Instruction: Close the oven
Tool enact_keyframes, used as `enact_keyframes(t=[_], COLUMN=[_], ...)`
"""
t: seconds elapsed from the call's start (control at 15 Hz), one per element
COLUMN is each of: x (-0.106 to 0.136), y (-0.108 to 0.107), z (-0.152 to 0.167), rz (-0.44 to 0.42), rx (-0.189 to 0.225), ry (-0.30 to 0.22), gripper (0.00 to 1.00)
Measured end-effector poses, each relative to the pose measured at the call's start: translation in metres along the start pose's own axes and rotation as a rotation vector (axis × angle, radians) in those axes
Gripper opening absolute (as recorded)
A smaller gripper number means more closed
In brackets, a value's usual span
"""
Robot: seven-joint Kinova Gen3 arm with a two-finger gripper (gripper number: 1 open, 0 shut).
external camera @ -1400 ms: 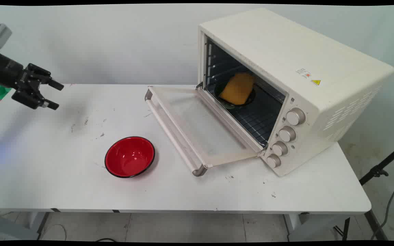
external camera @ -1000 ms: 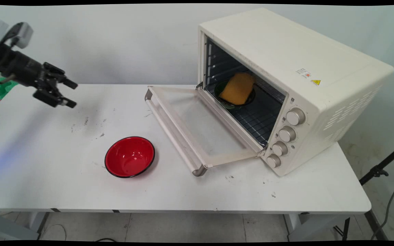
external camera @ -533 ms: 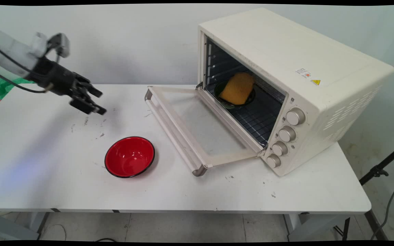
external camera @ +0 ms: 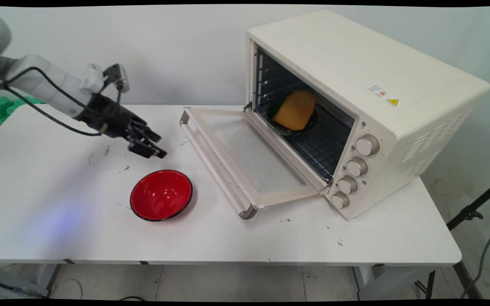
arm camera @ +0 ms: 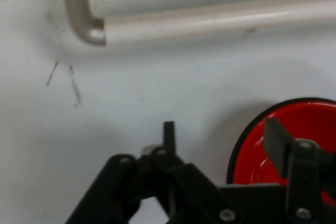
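Here the black gripper (external camera: 155, 145) hangs in the left middle of the frame, above the white counter (external camera: 58, 191) and just up and left of the red bowl (external camera: 161, 195). Its jaws are apart and hold nothing. In the hand view one finger (arm camera: 169, 136) sticks up over the bare counter and the other finger (arm camera: 278, 145) shows in front of the red bowl (arm camera: 294, 140). The bowl sits upright on the counter in the lower middle of the frame, and it looks empty. To its right is the door (external camera: 245, 157) of the cream oven (external camera: 355, 85), folded down flat, with its long handle (external camera: 215, 165) on the side near the bowl. The same handle (arm camera: 210, 22) runs across the top of the hand view. Inside the oven, on the wire rack, is a dark bowl (external camera: 277, 125) with something orange (external camera: 296, 109) in it. Four round knobs (external camera: 355, 168) run down the oven's front.
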Motion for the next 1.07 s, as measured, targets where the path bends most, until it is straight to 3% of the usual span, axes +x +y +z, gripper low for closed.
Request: enact_keyframes(t=[1.07], x=[0.026], y=[0.042], z=[0.096], rz=[-0.018], rx=[-0.03], ry=[0.061], gripper=[0.0])
